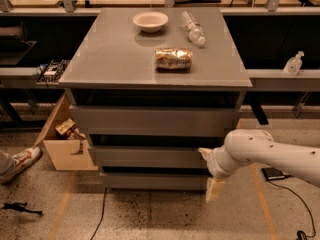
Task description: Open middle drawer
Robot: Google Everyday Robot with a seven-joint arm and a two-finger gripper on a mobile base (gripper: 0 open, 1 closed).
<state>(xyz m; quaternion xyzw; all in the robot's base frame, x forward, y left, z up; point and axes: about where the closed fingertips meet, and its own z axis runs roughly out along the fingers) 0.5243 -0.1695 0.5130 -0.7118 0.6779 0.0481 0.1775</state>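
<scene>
The grey cabinet has three drawer fronts stacked under its top. The middle drawer (147, 156) is the mid-sized flat grey front, with a dark gap above it, and no interior shows. My gripper (210, 170) sits on a white arm that comes in from the right, at the right end of the middle drawer's front. Its fingers are spread one above the other: the upper fingertip (204, 152) is at the drawer's top right corner, and the lower one (215, 189) hangs in front of the bottom drawer (152, 180). It holds nothing.
On the cabinet top (110, 59) are a white bowl (150, 20), a plastic bottle (192, 27) lying down and a snack bag (173, 58). A cardboard box (64, 144) stands at the left, with a person's shoe (20, 161) beside it. Cables lie on the floor.
</scene>
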